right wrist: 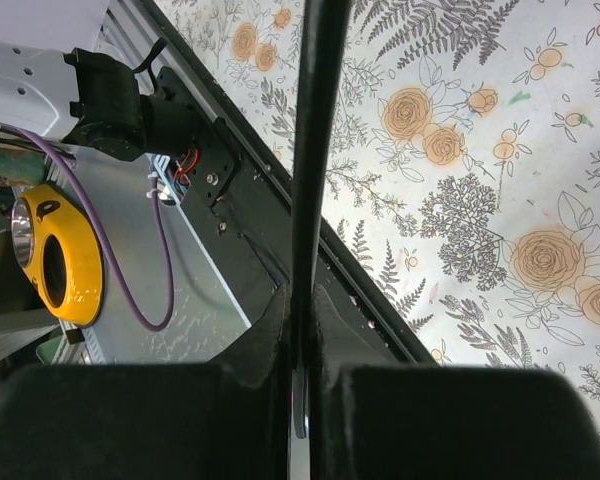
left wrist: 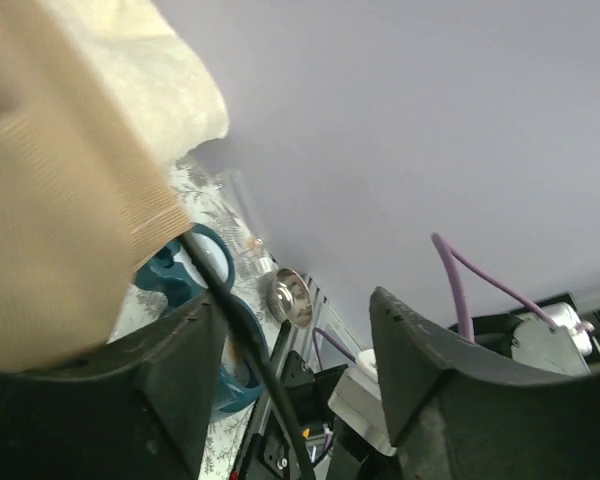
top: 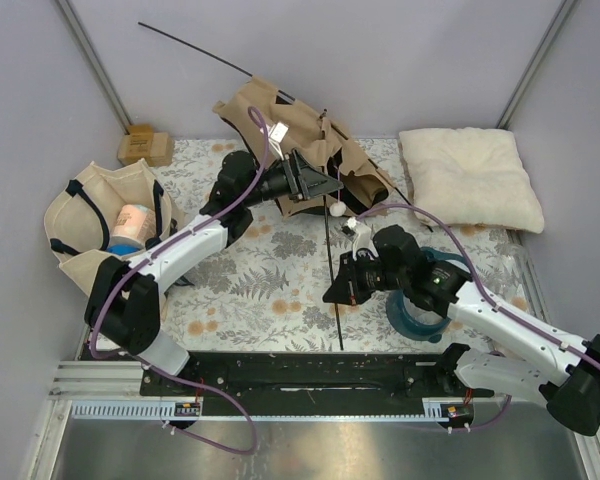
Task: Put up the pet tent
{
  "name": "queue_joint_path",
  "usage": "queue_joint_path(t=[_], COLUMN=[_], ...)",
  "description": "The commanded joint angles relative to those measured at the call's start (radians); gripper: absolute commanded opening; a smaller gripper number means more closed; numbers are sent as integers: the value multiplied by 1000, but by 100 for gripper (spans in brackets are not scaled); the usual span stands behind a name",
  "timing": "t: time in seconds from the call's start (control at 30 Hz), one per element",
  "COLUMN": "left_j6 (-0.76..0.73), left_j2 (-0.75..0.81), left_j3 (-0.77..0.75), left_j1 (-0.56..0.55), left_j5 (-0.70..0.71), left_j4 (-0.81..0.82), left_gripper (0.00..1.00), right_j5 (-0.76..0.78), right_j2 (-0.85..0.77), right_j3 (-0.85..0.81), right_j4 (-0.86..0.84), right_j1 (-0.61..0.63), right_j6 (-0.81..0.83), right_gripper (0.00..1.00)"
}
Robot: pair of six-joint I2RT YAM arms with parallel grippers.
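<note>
From above, the floppy pet tent (top: 310, 135) lies upper middle, with the left gripper (top: 320, 182) right beside it. Its wrist view shows fingers (left wrist: 170, 370) spread near tan cloth (left wrist: 60, 200). The right gripper (right wrist: 302, 330) pinches a thin pole (right wrist: 315, 150). Next, I guess, the pole goes into the tent.

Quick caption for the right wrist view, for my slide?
Right gripper, jaws shut on the tent's thin dark pole, above the floral tablecloth.
</note>
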State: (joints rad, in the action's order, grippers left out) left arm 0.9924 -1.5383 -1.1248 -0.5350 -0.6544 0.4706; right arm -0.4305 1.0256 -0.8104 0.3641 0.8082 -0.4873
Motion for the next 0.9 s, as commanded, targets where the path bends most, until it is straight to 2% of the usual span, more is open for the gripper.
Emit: queue_joint_path(t=[0.0, 0.13, 0.33, 0.57, 0.7, 0.87], left_j6=[-89, -153, -426, -653, -756, -790], left_j2=[-29, 16, 160, 363, 412, 339], left_j3=[-92, -49, -10, 62, 134, 169], left_j1=[20, 66, 81, 81, 81, 81], left_j5=[-209, -214, -108, 126, 277, 286], left_j4=[85, 14, -308, -508, -501, -374], left_gripper=[66, 68, 74, 78, 78, 74], right_j5=[114, 188, 289, 320, 311, 296], right_j2=[-13, -18, -32, -21, -7, 8], right_j3=[-78, -87, -105, -150, -179, -197], right_j4=[-19, -22, -43, -63, -70, -77], right_j1=[-10, -18, -18, -18, -20, -20], right_j6=[16, 9, -20, -28, -27, -30], right_gripper=[0, 0, 0, 0, 0, 0])
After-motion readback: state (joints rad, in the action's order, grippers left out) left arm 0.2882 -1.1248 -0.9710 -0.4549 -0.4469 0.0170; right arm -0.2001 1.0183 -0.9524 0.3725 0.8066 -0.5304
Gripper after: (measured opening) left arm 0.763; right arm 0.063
